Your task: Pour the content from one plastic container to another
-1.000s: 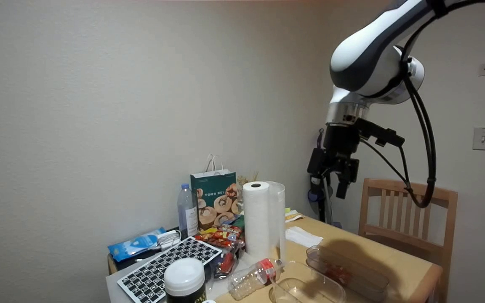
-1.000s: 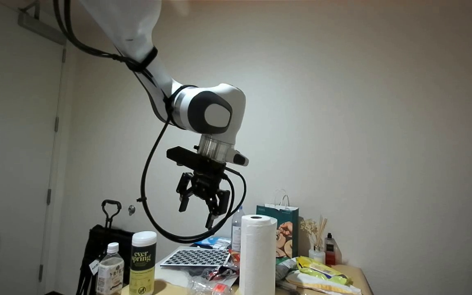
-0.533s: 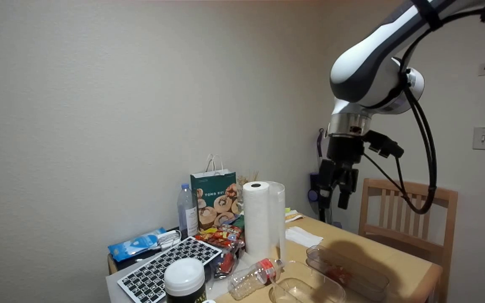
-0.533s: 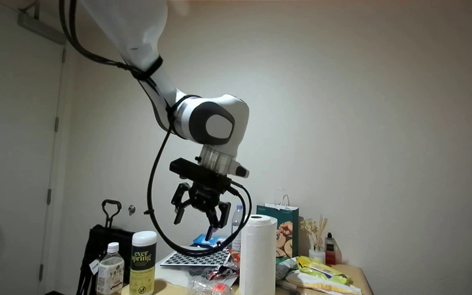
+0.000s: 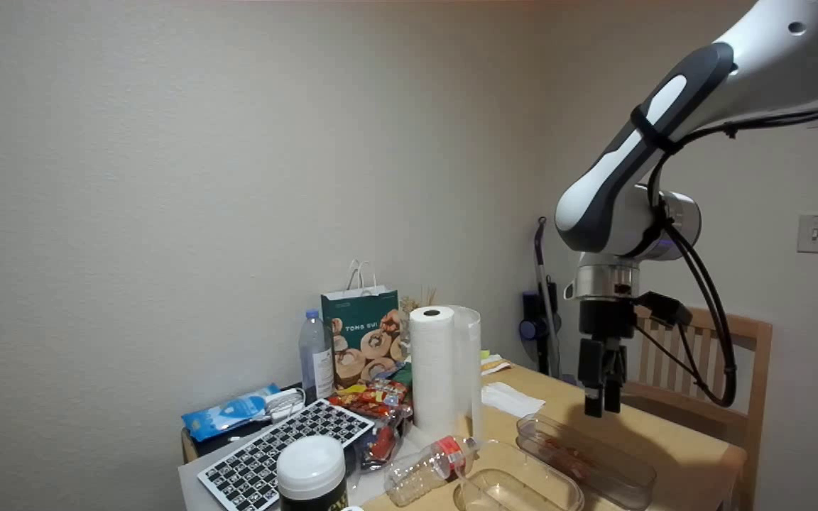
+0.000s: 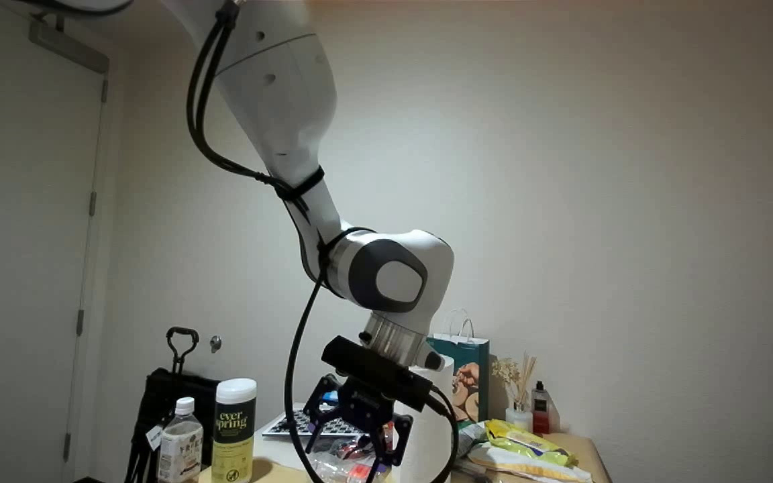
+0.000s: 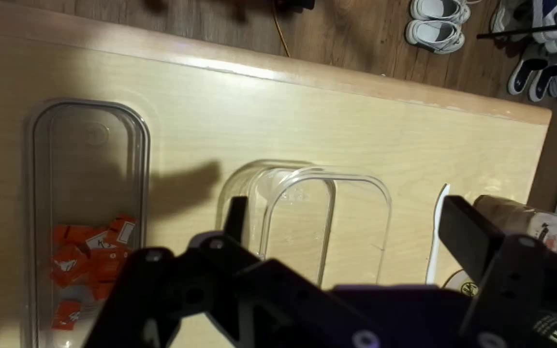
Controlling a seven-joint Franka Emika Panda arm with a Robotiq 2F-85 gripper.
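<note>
Pincer [image 7: 344, 209] has come down nearer to the bench [image 7: 452, 140], spread wide and holding nothing. Clear container [image 7: 92, 174] with red packets [image 7: 102, 262] stands there, near the seemingly empty tub [image 7: 300, 217]; so grasping probably comes next, before any pouring.

wrist view: downward onto table [image 7: 186, 111] | both exterior views: sharing bag [image 5: 361, 333]
</note>
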